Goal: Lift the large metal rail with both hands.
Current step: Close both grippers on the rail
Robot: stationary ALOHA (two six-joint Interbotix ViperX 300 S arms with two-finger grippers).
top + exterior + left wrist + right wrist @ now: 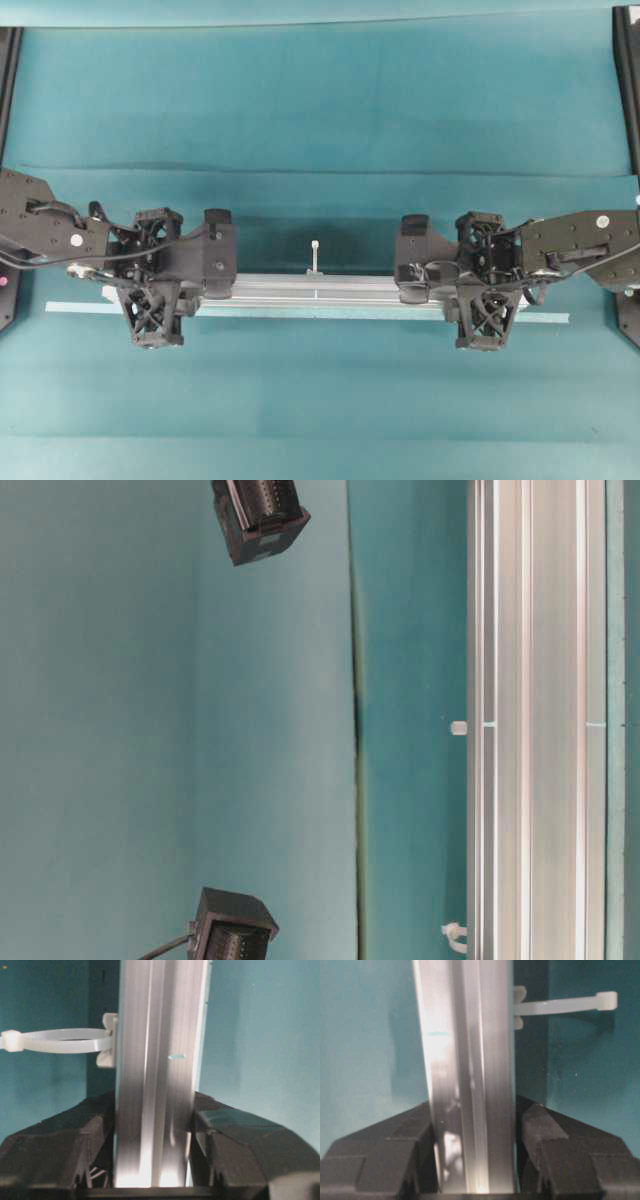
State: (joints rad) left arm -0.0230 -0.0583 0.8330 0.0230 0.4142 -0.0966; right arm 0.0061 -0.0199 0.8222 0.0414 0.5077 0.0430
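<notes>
The large metal rail (320, 288), a grooved silver bar, lies crosswise on the teal table, and a white zip tie (315, 255) sticks out of its far side. My left gripper (220, 285) straddles its left end and my right gripper (412, 285) its right end. In the left wrist view the rail (157, 1060) runs between the black fingers (220, 1145), which press on both its sides. The right wrist view shows the same: the rail (465, 1035) is clamped between the fingers (545, 1145). The table-level view shows the rail (530, 720) without any fingers.
A thin pale tape strip (80, 307) lies along the rail's near side and reaches past both its ends. Zip ties (55, 1041) (560, 1005) jut out near each grip. Black frame posts (8, 60) stand at the table's far corners.
</notes>
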